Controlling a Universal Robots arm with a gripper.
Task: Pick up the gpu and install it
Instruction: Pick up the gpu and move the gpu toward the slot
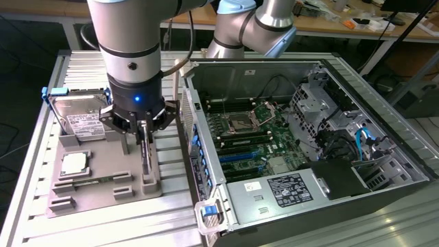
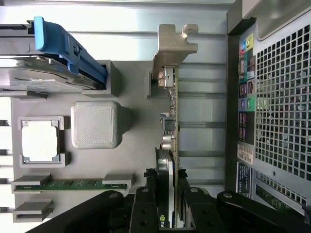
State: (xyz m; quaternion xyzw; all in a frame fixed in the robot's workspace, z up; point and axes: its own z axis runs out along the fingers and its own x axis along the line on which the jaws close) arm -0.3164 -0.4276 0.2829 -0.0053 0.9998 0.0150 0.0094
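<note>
Obs.: the arm [image 1: 130, 51] reaches down from the top of the exterior frame over a grey fixture tray [image 1: 103, 198], which lies on the slatted table [image 1: 41, 226] in the lower left of that frame. The end effector [image 1: 144, 131] is at the tray's edge nearest the case, straddling the gpu [image 1: 147, 159]. The card hangs from the end effector just above a tray slot, thin and dark. In the wrist view the gpu [image 2: 171, 121] appears edge-on, its silver end bracket [image 2: 175, 46] at the far end from the end effector [image 2: 166, 189]. The black fingers [image 2: 145, 208] sit flush against both faces of the card's cooler, so the end effector reads as closed on the gpu, with the card being lifted out of the tray. Toward the exterior view's left, the tray holds a hard drive [image 1: 82, 121] in a blue frame, a square processor chip [image 1: 74, 163] and a memory stick [image 1: 92, 181]. The open computer case [image 1: 370, 170] lies on its side at the exterior view's right, just beside the tray, with the motherboard [image 1: 250, 136] exposed.
</note>
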